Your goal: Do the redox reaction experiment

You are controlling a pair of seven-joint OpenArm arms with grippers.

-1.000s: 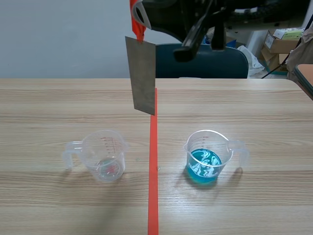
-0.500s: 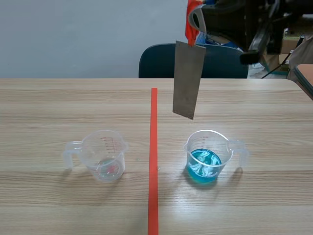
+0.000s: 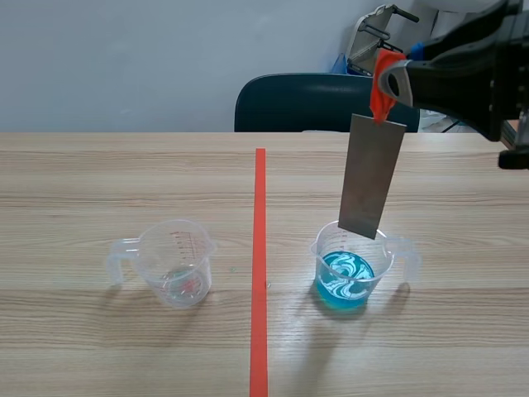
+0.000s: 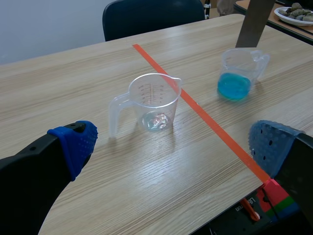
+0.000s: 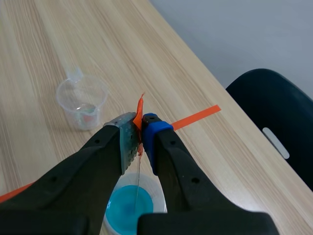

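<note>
now my right claw (image 5: pixel 139 134) pinches the orange tab (image 3: pixel 382 91) of the plate (image 3: pixel 372 178). it hangs with its long axis upright, lower edge seemingly just above the blue cup (image 3: pixel 347 269) near the table's (image 3: pixel 124 174) middle, so i'd lower it straight down. my left claw (image 4: pixel 174 142) is wide, empty.

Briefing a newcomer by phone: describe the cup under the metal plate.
Find the orange-red tape line down the wooden table. The clear measuring cup stands right of it, under the hanging metal plate. Unlike the other cup, it holds blue liquid.
</note>
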